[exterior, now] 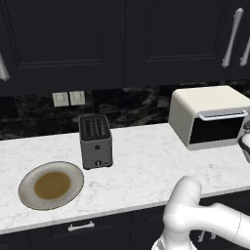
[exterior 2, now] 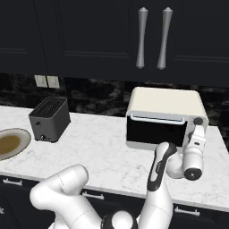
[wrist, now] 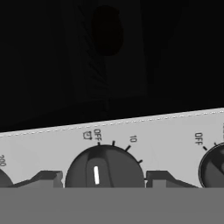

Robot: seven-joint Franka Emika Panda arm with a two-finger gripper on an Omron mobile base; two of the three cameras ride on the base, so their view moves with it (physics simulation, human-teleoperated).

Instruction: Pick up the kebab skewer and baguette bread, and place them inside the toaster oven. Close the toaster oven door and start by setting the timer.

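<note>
Cream toaster oven (exterior 2: 165, 103) — long axis sideways

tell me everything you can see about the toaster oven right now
The toaster oven is a cream-white box with a rounded top, sitting on the white marble counter against the dark backsplash. Its dark glass door is shut, with a silver bar handle along its top edge. A light control strip at its right end carries dark dials; the timer dial points at OFF. The end effector sits right at that dial, fingertips either side of it.
</note>
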